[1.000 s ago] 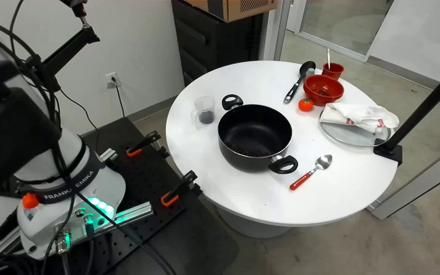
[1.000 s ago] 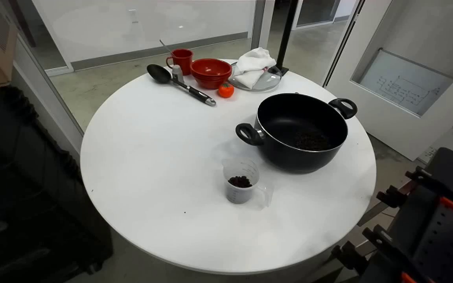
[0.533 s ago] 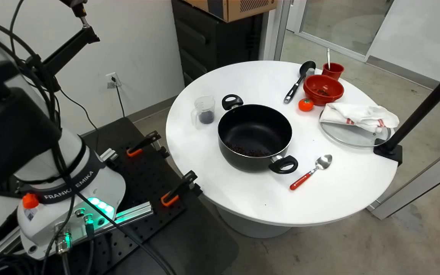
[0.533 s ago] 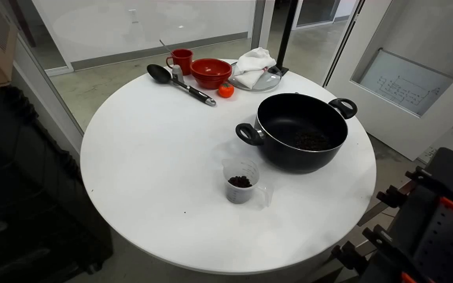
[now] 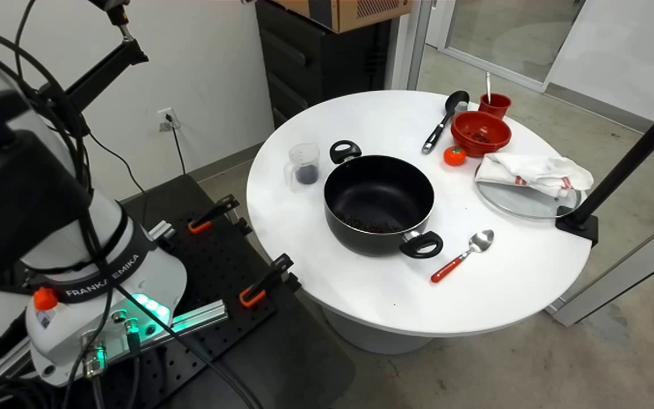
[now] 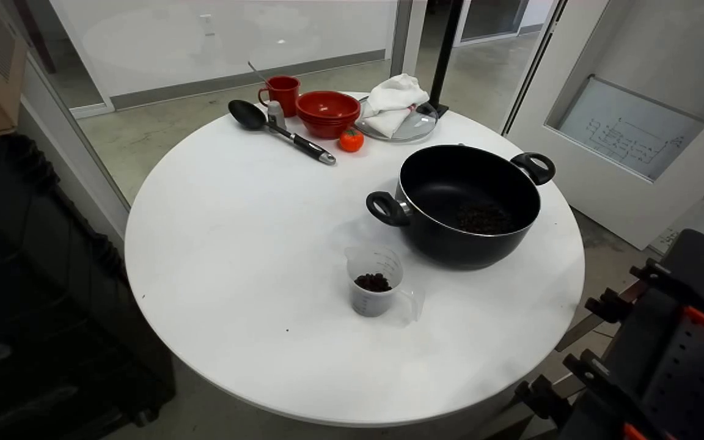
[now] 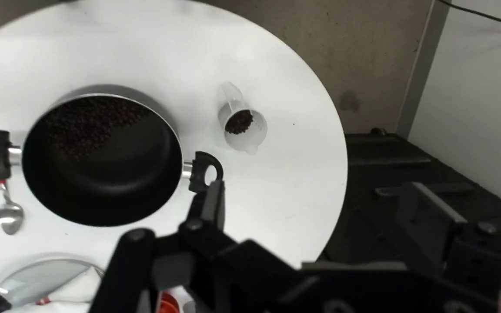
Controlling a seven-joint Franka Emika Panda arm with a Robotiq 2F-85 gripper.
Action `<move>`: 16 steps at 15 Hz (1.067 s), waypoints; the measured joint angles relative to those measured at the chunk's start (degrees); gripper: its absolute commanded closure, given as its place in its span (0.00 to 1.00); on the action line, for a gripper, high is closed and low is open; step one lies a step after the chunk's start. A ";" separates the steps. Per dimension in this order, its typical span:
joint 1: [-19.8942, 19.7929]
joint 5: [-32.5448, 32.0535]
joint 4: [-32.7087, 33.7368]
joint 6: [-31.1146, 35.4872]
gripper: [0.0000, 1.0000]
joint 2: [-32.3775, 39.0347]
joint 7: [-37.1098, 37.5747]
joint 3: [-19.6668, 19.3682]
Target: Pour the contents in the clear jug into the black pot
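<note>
Clear jug stood upright at lower centre of an exterior view, dark pieces inside — black pot set just beside it, right of centre, both on a white table, gripper seen low in the wrist view — jaws spread wide, nothing gripped.

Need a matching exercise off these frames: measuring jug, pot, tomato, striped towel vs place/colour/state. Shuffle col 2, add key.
Column 1
1. measuring jug
2. pot
3. tomato
4. striped towel

Column 2
A. red-orange, beside the red bowls
B. resting on the glass lid
C. see-through, upright, dark bean-like bits inside
D. black, with two loop handles

Pairs: 1-C, 2-D, 3-A, 4-B
</note>
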 measured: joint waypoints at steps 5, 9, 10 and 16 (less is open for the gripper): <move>6.24 3.29 -9.06 16.64 0.00 5.77 -13.38 -3.33; 9.64 3.98 -8.85 23.77 0.00 17.41 -22.43 -7.79; 10.34 4.82 -8.83 25.42 0.00 20.45 -24.31 -8.61; 12.24 13.65 -8.67 35.99 0.00 37.46 -35.50 -10.23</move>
